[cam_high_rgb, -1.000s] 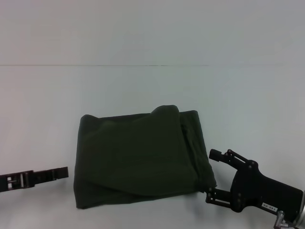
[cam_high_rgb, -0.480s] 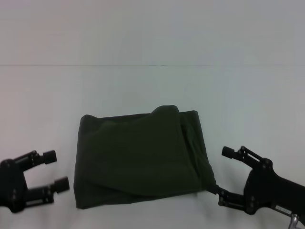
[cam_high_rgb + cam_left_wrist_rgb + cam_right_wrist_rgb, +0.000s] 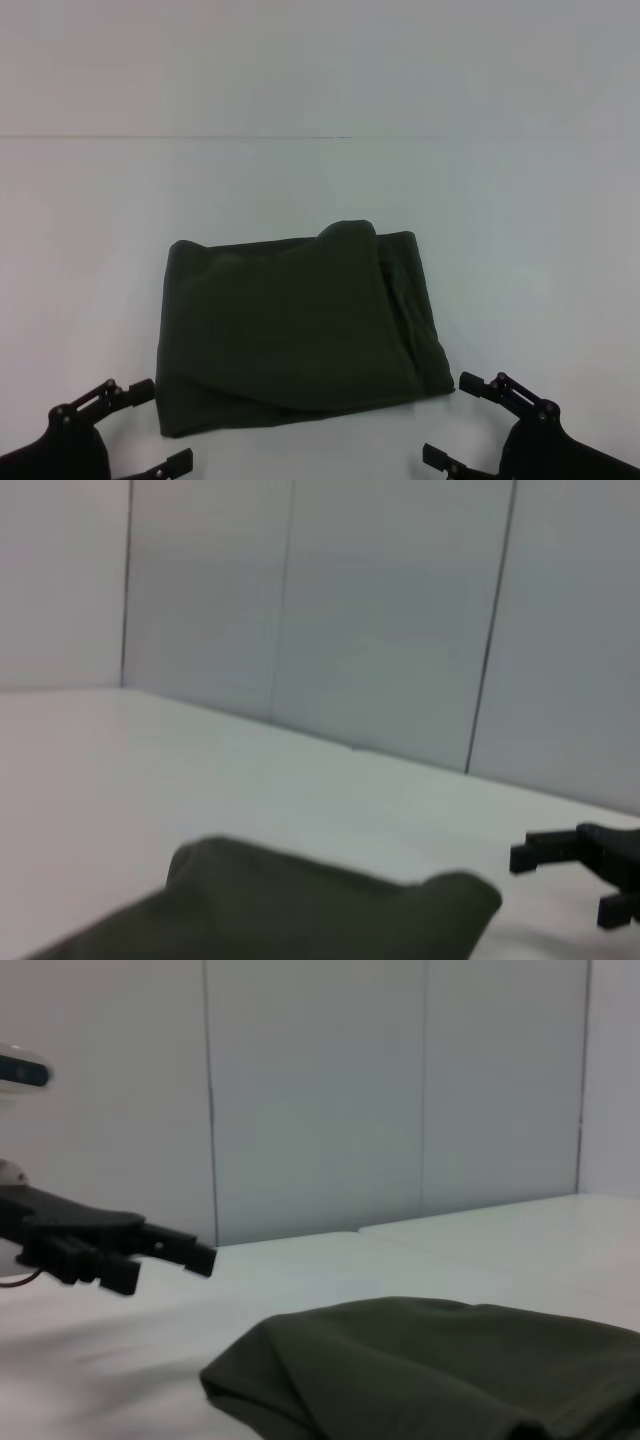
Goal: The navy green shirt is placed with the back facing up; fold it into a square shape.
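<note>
Navy green shirt [image 3: 295, 335] folded near-square, flat on worktop [image 3: 320, 190], between and just ahead of both sets of fingers. Left gripper [image 3: 158, 427] and right gripper [image 3: 452, 420]: fingers apart, empty, clear of cloth; fold judged complete.

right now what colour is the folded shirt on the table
Plain dark olive green, no print showing; the navy green shirt shows best in the head view.

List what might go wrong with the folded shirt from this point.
1. The shirt is folded but not square: a fold bulges up at its far edge, and its right side shows loose layers that may spring open.
2. The left gripper and right gripper sit open, close to the shirt's near corners without touching; a careless move might snag a corner and drag the fold.
</note>
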### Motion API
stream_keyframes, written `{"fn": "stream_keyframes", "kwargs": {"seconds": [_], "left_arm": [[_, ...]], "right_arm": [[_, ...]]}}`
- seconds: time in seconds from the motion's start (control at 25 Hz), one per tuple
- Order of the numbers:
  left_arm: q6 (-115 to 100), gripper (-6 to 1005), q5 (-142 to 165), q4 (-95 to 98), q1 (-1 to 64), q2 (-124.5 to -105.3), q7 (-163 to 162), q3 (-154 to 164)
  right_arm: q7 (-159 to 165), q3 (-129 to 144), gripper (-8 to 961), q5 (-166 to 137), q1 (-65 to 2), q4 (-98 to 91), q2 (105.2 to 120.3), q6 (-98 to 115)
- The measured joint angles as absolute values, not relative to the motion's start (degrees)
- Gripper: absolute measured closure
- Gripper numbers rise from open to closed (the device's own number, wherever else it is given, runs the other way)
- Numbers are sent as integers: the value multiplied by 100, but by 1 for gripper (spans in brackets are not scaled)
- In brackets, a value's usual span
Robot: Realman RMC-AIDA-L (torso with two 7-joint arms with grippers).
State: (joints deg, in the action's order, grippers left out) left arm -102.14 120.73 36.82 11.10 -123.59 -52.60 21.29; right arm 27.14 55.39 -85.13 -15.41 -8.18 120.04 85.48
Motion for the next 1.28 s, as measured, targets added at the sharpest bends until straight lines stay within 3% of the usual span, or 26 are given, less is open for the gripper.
{"fn": "stream_keyframes", "kwargs": {"seconds": [1.28], "left_arm": [[-10095,79,12261,3539,1342,-12394,-5284,2156]], "right_arm": [[2736,5451,9,-8498,-1754,-802,12008,8598]]}}
